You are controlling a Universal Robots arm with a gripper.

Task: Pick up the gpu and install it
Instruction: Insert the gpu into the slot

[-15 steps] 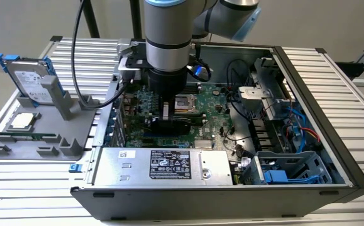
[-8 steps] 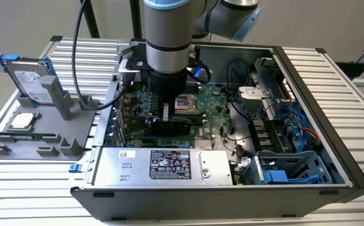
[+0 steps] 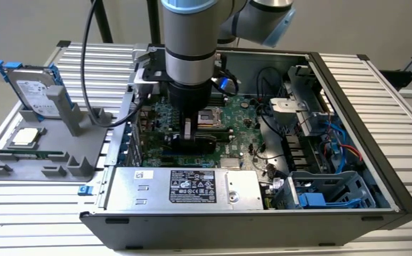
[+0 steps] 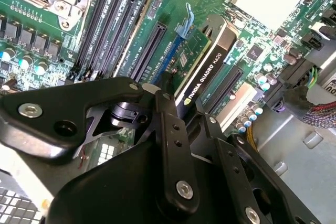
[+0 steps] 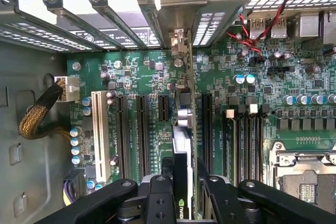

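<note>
Black gripper linkages crowd the foreground in both wrist views, and between them the gpu stands on edge, clamped by the fingers. In the first wrist view the card runs down over the motherboard with its metal bracket end toward the rear slot covers, lined up over one of the long expansion slots. I cannot tell whether its edge connector is already seated or just above the slot. In the exterior view the arm reaches straight down into the open computer case, the gripper low over the board.

My judgement of the risks: if the card is tilted or slightly off the slot line, pressing down could bind the connector or flex the board; the bracket could also catch on the rear frame instead of sliding into its opening.

Counts: one gpu, one gripper, one arm. On the grey tray beside the case stand one hard drive with blue tabs, one square processor and one memory stick
</note>
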